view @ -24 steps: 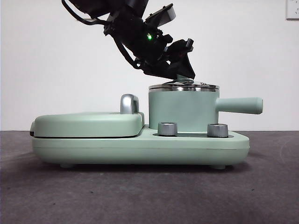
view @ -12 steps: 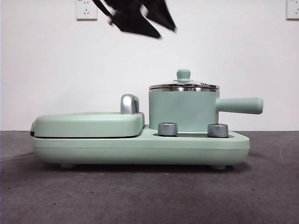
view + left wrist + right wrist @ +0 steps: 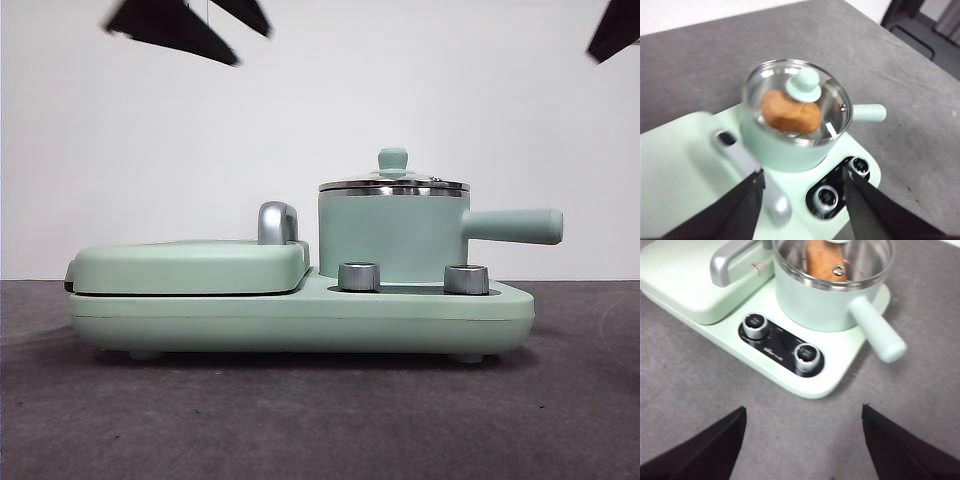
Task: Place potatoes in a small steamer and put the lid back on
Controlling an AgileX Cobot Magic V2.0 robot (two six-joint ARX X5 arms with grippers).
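The small steamer is a mint-green pot standing on the right half of the cooker base, its handle pointing right. The glass lid sits on its rim, knob up. Through the glass the orange-brown potato shows inside the pot, and also in the right wrist view. My left gripper is open and empty, high above the pot; it shows as black tips at the front view's top left. My right gripper is open and empty, above the table in front of the cooker.
A flat mint-green griddle cover with a chrome handle fills the cooker's left half. Two steel knobs sit on the front of the base. A black tip shows at the top right corner.
The gripper that was down on the lid's knob has let go and risen up and to the left. The lid stays on the pot. A black tip has appeared at the top right.
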